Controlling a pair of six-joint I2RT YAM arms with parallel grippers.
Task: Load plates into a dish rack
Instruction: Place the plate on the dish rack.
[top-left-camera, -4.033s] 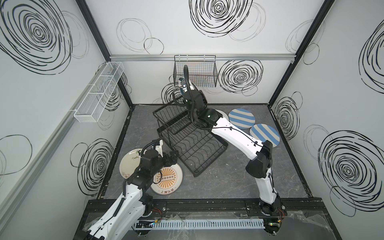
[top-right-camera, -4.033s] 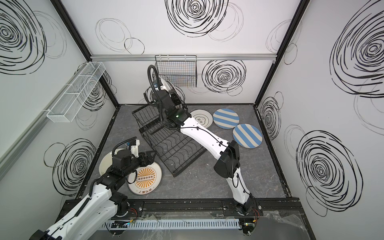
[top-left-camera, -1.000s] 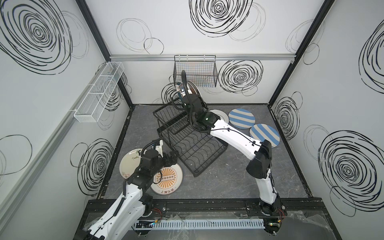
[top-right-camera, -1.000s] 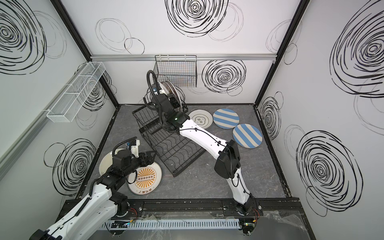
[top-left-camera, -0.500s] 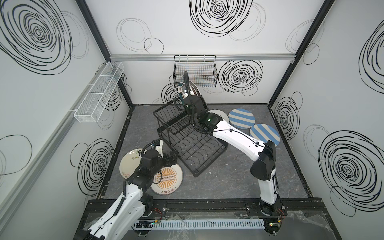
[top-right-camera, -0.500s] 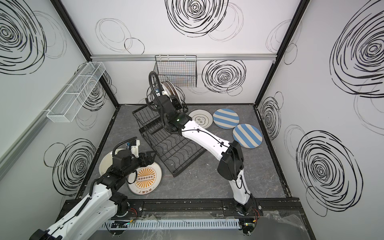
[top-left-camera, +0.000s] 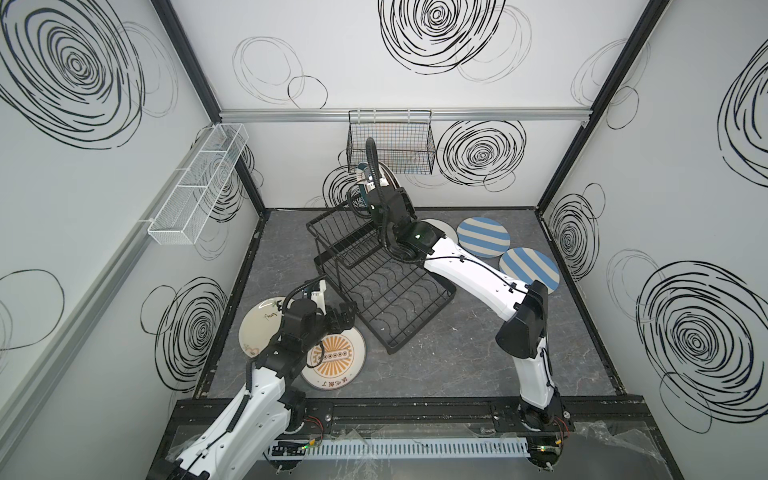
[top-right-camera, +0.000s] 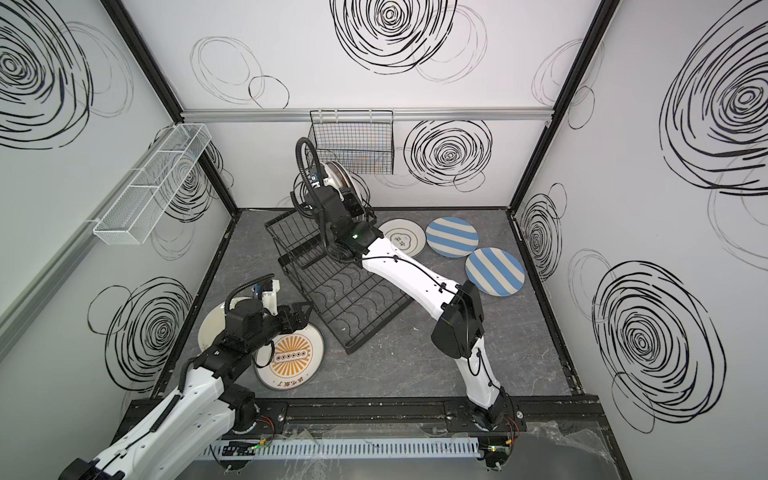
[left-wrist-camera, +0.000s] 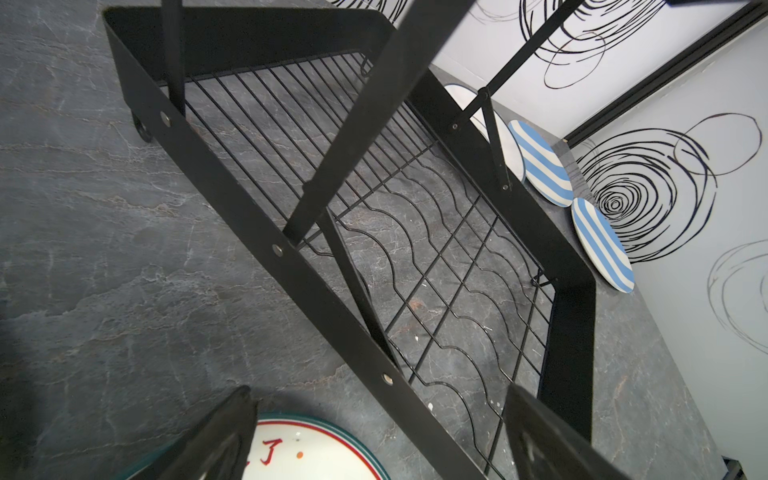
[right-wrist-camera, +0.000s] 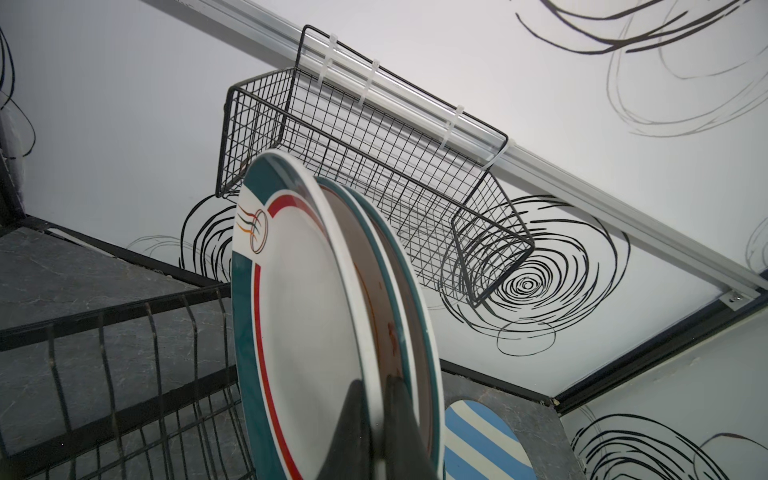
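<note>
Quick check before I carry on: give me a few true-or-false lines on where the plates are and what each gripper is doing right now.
1. In the lower tray of the dish rack, the wavy slots in view hold no plate. True.
2. The blue-white striped plates stand in the rack. False: both lie flat on the table, beside the rack.
3. The right gripper is shut on a green-red rimmed plate, held on edge. True.
4. The left gripper is clamped on the orange sunburst plate. False: its jaws stand open and hold nothing, and that plate lies flat on the table.
</note>
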